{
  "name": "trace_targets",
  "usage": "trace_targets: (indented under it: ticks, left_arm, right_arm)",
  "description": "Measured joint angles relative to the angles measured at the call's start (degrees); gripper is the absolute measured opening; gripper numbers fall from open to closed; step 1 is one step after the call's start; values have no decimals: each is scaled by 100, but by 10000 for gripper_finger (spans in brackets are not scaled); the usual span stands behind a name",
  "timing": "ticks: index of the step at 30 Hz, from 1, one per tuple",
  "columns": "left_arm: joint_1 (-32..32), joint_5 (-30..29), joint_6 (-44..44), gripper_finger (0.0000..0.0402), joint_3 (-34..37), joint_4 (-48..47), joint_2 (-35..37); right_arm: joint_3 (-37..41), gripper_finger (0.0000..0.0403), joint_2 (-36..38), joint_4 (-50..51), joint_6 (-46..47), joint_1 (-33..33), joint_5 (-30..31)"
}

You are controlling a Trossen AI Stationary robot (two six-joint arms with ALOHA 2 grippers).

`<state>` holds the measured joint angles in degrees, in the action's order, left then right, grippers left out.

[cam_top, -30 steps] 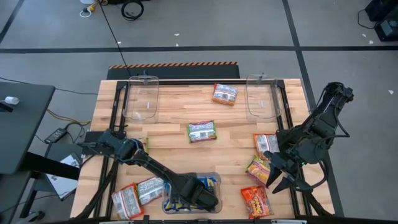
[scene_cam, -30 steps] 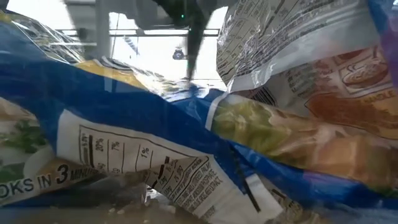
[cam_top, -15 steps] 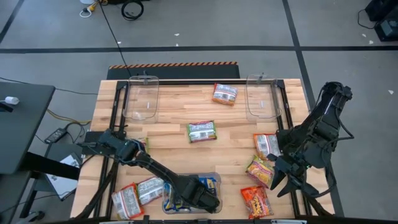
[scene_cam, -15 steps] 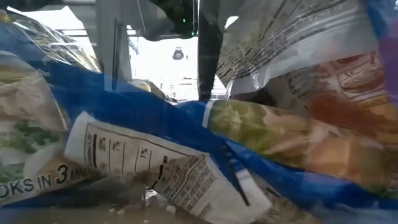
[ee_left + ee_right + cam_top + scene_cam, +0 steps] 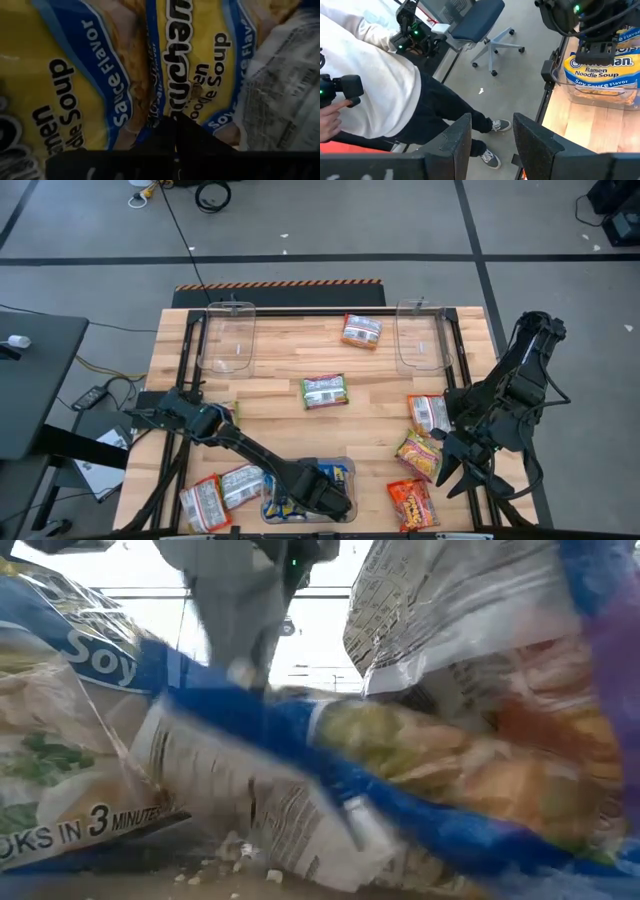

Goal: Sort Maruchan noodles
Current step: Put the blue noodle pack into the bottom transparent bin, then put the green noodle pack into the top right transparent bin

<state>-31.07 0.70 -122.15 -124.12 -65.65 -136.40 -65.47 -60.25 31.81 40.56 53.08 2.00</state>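
Note:
A clear bin (image 5: 345, 467) at the table's near edge holds several blue-and-yellow Maruchan noodle packets (image 5: 200, 60). My left gripper (image 5: 332, 498) reaches down into it, shut on one packet (image 5: 250, 730). Loose packets lie flat on the table: a green one (image 5: 325, 391) at the middle, orange-red ones at the far side (image 5: 361, 330) and right (image 5: 415, 452), two near left (image 5: 203, 502). My right gripper (image 5: 492, 140) hangs open over the table's right edge (image 5: 455, 472), touching nothing. My left gripper comes from above, pointing steeply down, and its fingertips (image 5: 167, 131) meet on the wrapper of a blue-and-yellow packet, at a dark crease (image 5: 156, 112) beside its printed name. The packet lies in the bin among the others. How much wrapper lies between the fingers is hidden.
Two clear bins (image 5: 228, 338) (image 5: 420, 338) stand at the far left and far right. More orange-red packets (image 5: 428, 412) (image 5: 412, 502) lie at the right. A person in a white top (image 5: 375, 80) and an office chair (image 5: 485, 30) are beside the table.
My left gripper has shut inside the near bin, staying in place. In the low view the blue-and-yellow packet under it has crumpled and its printed back has shifted and bunched toward the fingers.

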Motion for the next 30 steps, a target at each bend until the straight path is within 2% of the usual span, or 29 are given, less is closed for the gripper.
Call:
trace_targets:
  ticks: [7, 11, 16, 20, 25, 30]
  left_arm:
    - [-124, -326, -43, 3, -1057, -408, 46]
    - [-244, -355, -198, 2, -988, -755, 185]
    - [-315, -395, -75, 4, -970, -560, 145]
    - [-241, -712, 235, 26, -859, -79, 138]
    - [-116, -749, 924, 63, -854, 135, 138]
    - [-20, -289, 1569, 98, -896, -228, 261]
  right_arm:
    - [0, 151, 0, 3, 126, 0, 2]
    - [0, 151, 0, 7, 127, 0, 75]
    - [0, 151, 0, 5, 126, 0, 259]
    - [0, 151, 0, 14, 129, -1, 479]
    - [0, 151, -43, 174, 129, -4, 780]
    - [0, 151, -137, 571, 404, -117, 885]
